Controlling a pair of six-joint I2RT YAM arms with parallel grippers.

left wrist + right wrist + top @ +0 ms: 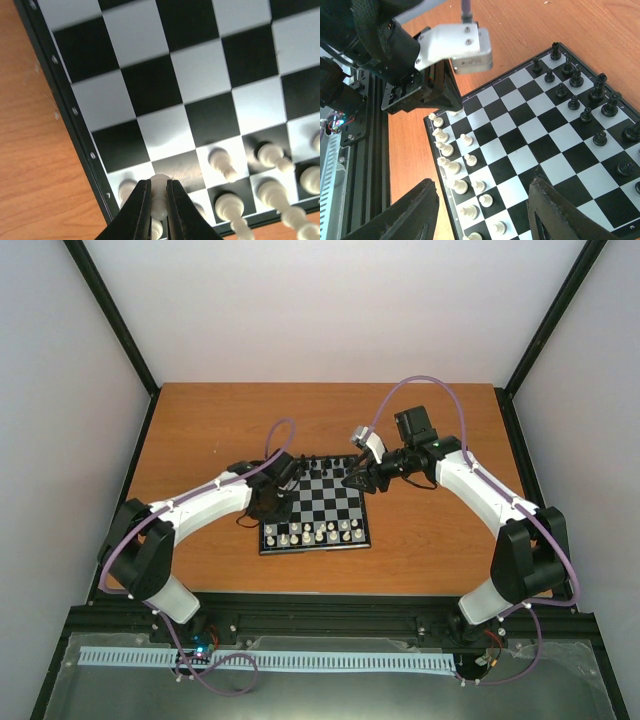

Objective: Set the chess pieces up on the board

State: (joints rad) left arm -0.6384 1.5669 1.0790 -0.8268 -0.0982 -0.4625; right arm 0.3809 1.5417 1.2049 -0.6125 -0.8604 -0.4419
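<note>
Since the left gripper (159, 186) has its jaws pinched tight on a white piece (160, 202) just inside the board's (150, 85) left rim, at the white end near the corner, the step in hand is judged to be seating that piece on its square. Whether its base already touches the board cannot be told (the fingers hide the foot). Lower it straight down, upright and centred on the square, not on a line between squares. Other white pieces (224, 165) stand on adjoining squares along the board's near edge, so open the jaws only enough to free the head, then withdraw straight up before any sideways travel; a wide release or slanted exit would likely topple a neighbour. The rim lies close beside the fingers, with the wooden table (40, 150) beyond it; pressing a finger on the rim could shift the board. The right gripper (482, 182) hovers over the board's far right part, jaws about half apart with nothing between them; the black pieces (575, 80) line the board's far end. It is best held clear of the white end until release is complete.
</note>
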